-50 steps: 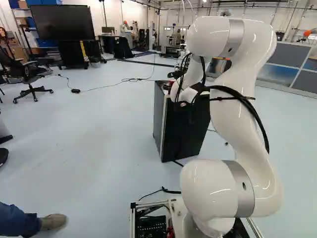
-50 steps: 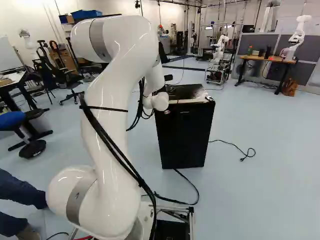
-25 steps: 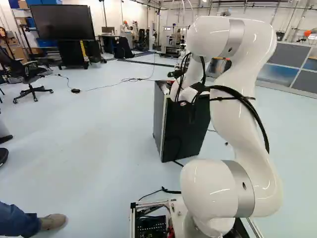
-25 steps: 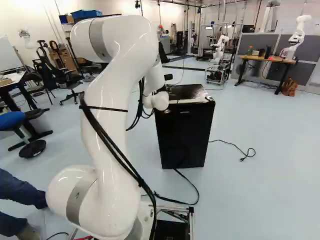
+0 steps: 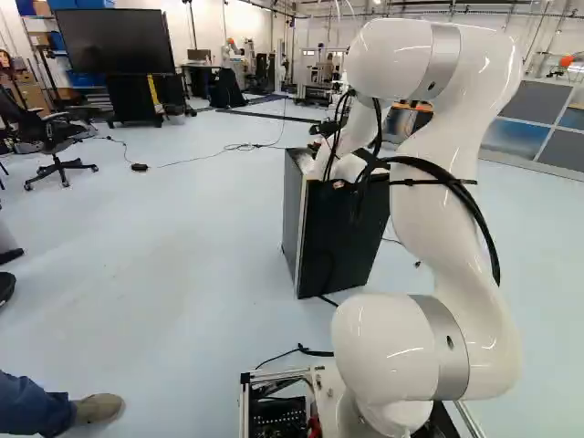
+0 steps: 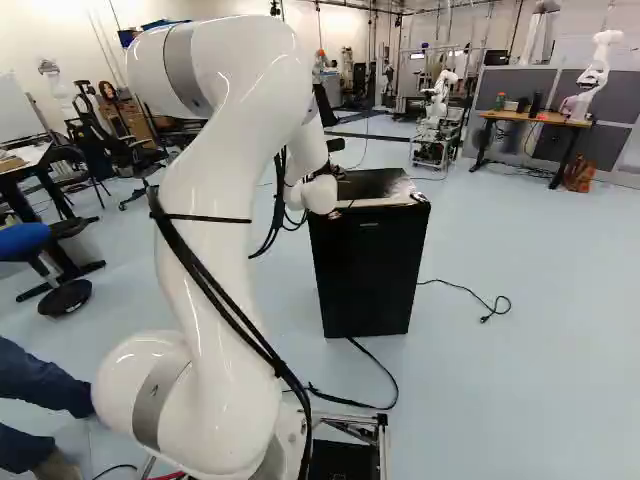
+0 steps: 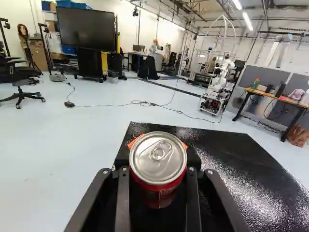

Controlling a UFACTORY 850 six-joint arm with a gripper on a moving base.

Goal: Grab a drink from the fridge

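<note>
Red drink can (image 7: 159, 164) with a silver lid, upright, sits in the gripper (image 7: 158, 151), near the fridge's black top; I cannot tell whether its base touches that top. The fingers stand apart by the can's width, orange pads (image 7: 135, 140) against it from two sides. From left to right in the left base view come an office chair (image 5: 57, 137), a big dark screen (image 5: 114, 41) on a stand, the black fridge (image 5: 339, 237) upright on the floor, and the white arm (image 5: 433, 210), reaching over it. Farther right, in the right base view, another robot (image 6: 596, 75) stands by a wooden-topped desk (image 6: 535, 118).
</note>
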